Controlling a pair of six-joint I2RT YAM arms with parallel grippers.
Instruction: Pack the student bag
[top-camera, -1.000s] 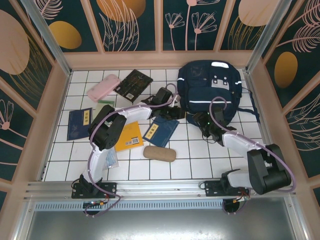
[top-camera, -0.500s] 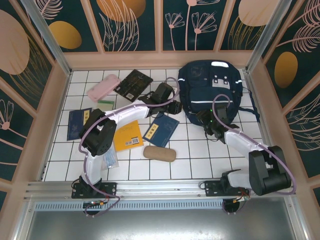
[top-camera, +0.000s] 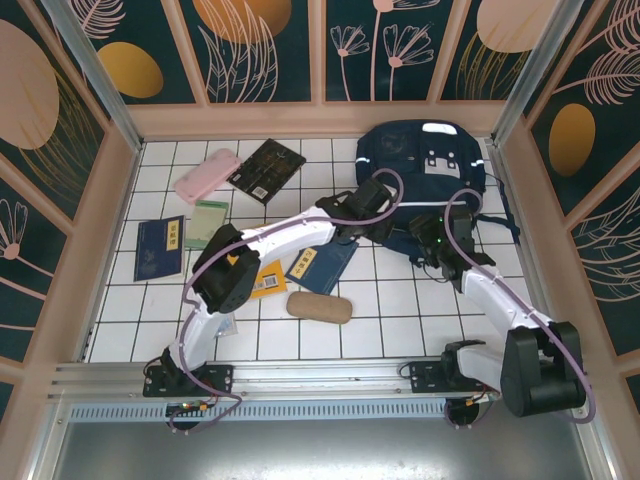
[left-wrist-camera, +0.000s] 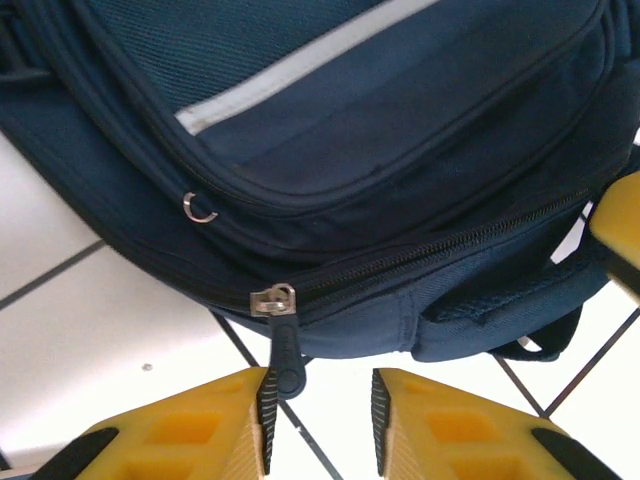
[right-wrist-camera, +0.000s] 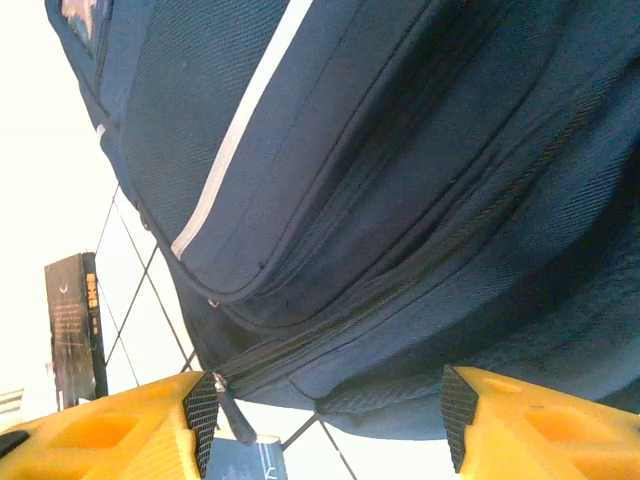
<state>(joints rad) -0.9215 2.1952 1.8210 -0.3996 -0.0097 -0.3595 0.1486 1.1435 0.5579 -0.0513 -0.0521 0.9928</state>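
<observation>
The student bag, a large navy backpack with white stripes, lies at the back right of the tiled table. My left gripper is at its lower left edge. In the left wrist view the bag fills the top and its black zipper pull hangs from the metal slider against the left pad. A clear gap remains between the jaws of that gripper, so it is open. My right gripper sits at the bag's near edge. Its jaws stand wide open below the bag's zipped seam, with a zipper pull beside the left finger.
On the tiles to the left lie a pink case, a black book, a green booklet, a navy booklet, a yellow booklet, a blue booklet and a tan pouch. Walls enclose the table.
My left arm has shifted slightly right at the bag's lower left edge, and its jaws have hardly changed. My right gripper has shifted slightly up and right along the bag.
</observation>
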